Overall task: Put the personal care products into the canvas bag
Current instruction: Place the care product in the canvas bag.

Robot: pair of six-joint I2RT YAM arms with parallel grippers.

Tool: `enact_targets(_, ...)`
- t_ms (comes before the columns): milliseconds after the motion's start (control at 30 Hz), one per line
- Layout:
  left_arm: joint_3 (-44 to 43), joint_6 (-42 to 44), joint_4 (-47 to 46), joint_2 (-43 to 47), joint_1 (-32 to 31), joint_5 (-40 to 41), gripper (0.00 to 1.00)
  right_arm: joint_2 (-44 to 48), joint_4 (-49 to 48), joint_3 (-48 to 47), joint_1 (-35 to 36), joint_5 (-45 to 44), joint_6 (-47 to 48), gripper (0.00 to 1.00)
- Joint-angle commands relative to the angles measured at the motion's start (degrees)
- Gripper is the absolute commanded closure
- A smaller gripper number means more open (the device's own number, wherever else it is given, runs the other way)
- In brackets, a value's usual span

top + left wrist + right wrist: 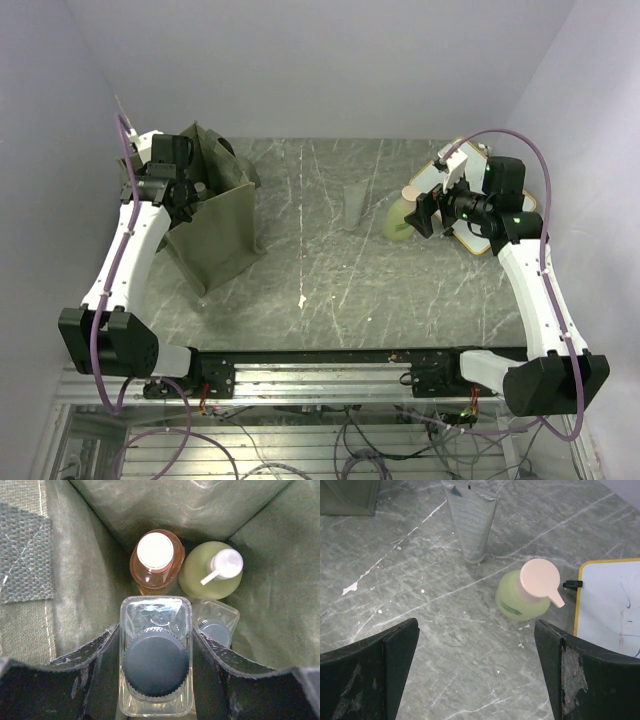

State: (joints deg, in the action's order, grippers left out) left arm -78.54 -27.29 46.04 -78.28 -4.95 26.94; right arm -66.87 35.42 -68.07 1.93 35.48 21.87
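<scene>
Jaws of the left gripper (157, 672) pinch a square bottle (155, 622) inside the canvas bag (280, 580)

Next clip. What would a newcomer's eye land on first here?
The left gripper is shut on a dark-capped clear square bottle down in the canvas bag, above an orange bottle, a yellow-green pump bottle and a second clear bottle. To the right, the open right gripper hangs over a cream-capped green bottle on the table, near a grey tube and a whiteboard.
</scene>
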Motion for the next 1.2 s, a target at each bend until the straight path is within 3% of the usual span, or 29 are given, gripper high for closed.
enact_targets(0, -0.12, -1.12, -8.44, 0.47, 0.47, -2.59, 0.86, 1.75, -0.27, 1.02, 0.15, -0.41, 0.68, 0.0)
enact_targets(467, 3.31, -0.13, -10.05, -1.7, 1.0, -4.01, 0.81, 2.11, -0.36, 1.46, 0.16, -0.65, 0.63, 0.0)
enact_targets(1167, 6.75, 1.56, -12.72, -5.69, 1.41, -8.0, 0.66, 1.01, -0.13, 1.04, 0.17, -0.52, 0.92, 0.0)
